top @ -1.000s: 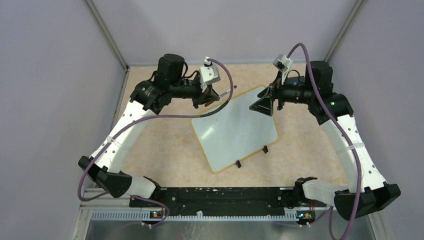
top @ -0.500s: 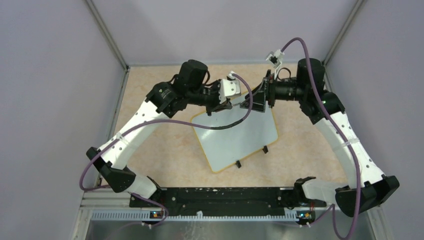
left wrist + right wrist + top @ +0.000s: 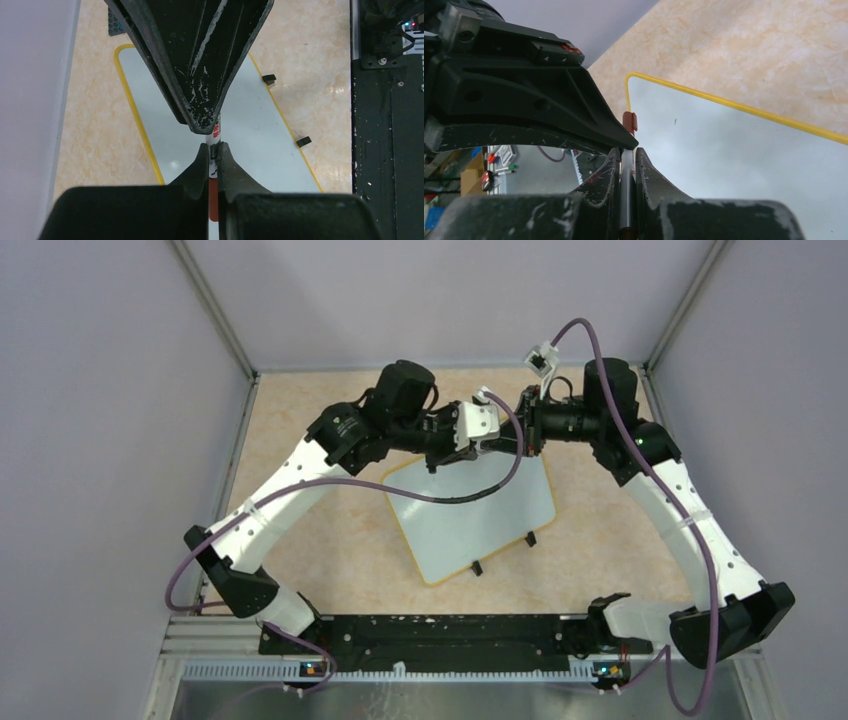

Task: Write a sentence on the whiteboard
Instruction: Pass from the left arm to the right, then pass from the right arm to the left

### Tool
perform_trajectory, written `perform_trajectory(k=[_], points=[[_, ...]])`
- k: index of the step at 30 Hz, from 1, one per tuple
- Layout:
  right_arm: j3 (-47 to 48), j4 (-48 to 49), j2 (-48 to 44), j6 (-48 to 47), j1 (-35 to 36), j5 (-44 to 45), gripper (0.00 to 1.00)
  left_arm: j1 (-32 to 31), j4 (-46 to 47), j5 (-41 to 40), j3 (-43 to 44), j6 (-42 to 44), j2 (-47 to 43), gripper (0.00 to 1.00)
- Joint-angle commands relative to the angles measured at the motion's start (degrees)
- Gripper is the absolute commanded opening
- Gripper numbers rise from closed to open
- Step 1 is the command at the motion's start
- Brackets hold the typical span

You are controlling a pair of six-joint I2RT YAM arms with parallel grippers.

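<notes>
Whiteboard (image 3: 470, 515) update: right over its far edge the left gripper (image 3: 213, 150) is pinched tight on the marker (image 3: 214, 202). The right gripper (image 3: 626, 152) has now clamped onto that same marker from the other side, so the two sets of fingertips sit nose to nose with the pen running between them. In the right wrist view the reddish-brown end of the marker pokes out just past the left fingertips, on the side away from the right gripper. Big change from a second ago: back then the right jaws were spread wide over the far right corner of the board, and the left gripper held the marker by the far left corner, well apart from it. Half a second ago they'd swung in close, and now they meet in the middle. Left grip looks the same throughout. The board hasn't budged: it lies flat on the tan table (image 3: 330, 540), turned at a slant, yellow rim all round, with its two little black feet (image 3: 477, 568) sticking out on the near right edge. A corner of a dark studded plate (image 3: 114, 25) peeks in just beyond the rim in the left wrist view.
</notes>
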Motion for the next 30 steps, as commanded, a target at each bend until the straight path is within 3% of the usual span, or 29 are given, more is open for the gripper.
perform_trajectory(k=[1,2,4,6,8,9,12,18,22,30], points=[[-0.21,-0.03,-0.45,-1.13,0.59,1.16,0.00,-0.38,0.62,-0.81,2.18,-0.27,0.32,0.00],[-0.11,-0.40,-0.44,-1.37,0.57,1.30,0.00,-0.36,0.78,-1.87,1.91,-1.10,0.19,0.00],[-0.21,-0.40,-0.23,-1.27,-0.07,0.63,0.00,0.44,1.39,-2.31,1.00,-2.79,-0.57,0.30],[-0.49,0.38,-0.33,-0.42,-1.28,-0.32,0.00,2.35,1.86,-0.17,-0.44,-3.32,-1.98,0.52],[-0.74,1.54,-0.47,0.77,-2.93,-1.55,0.00,5.37,1.86,3.58,-1.47,-4.72,-3.36,0.87],[-0.88,2.22,-0.54,1.33,-3.56,-2.41,0.00,7.50,1.48,6.67,-1.96,-5.46,-4.09,0.97],[-1.37,4.59,-0.94,3.29,-4.58,-5.78,0.00,11.22,0.75,10.89,-4.25,-5.13,-5.62,0.99],[-2.57,8.08,-1.94,6.51,-4.57,-10.51,0.00,11.48,1.80,12.22,-9.05,-3.78,-7.40,0.98],[-3.59,9.57,-2.34,8.55,-4.54,-11.72,0.00,10.98,2.48,13.84,-10.39,-3.30,-7.31,0.81],[-4.42,10.54,-2.85,9.33,-3.46,-12.38,0.00,9.03,3.55,13.46,-10.14,-4.33,-6.32,0.58]])
